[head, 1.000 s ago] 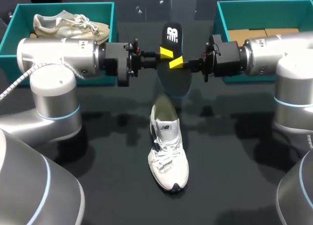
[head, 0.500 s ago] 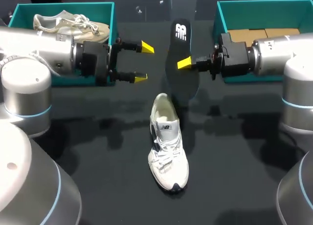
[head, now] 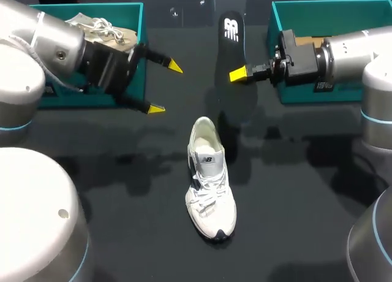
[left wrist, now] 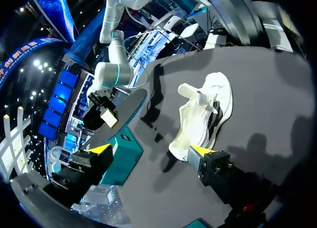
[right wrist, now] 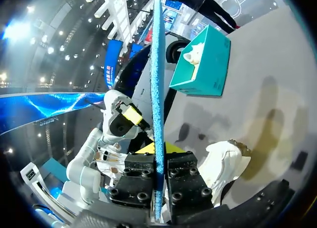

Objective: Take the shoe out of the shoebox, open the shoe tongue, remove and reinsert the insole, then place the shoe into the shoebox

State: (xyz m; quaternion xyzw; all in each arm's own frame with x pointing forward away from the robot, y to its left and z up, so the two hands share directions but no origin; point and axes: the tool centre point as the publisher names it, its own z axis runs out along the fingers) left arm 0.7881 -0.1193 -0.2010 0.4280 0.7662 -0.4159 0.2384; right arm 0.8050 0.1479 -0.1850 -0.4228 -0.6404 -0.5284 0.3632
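Upper middle of frame, the right gripper (head: 239,75) clamps the thin insole (head: 229,46); it looks light and floppy, best gripped mid-length. The left gripper (head: 164,87) gapes empty, upper left; the shoe (head: 209,184) lies at centre.

Head camera, above and behind the robot, looks steeply down on the table (head: 306,190), with the white shoe (head: 210,190) near mid-frame. Left wrist camera sights along the left gripper (left wrist: 148,151) toward the shoe from one side, at middling range. Right wrist camera faces the shoe from the opposite side, looking past the right gripper (right wrist: 157,161), hard against the edge-on insole (right wrist: 157,89). All three views share the shoe and the tabletop around it.
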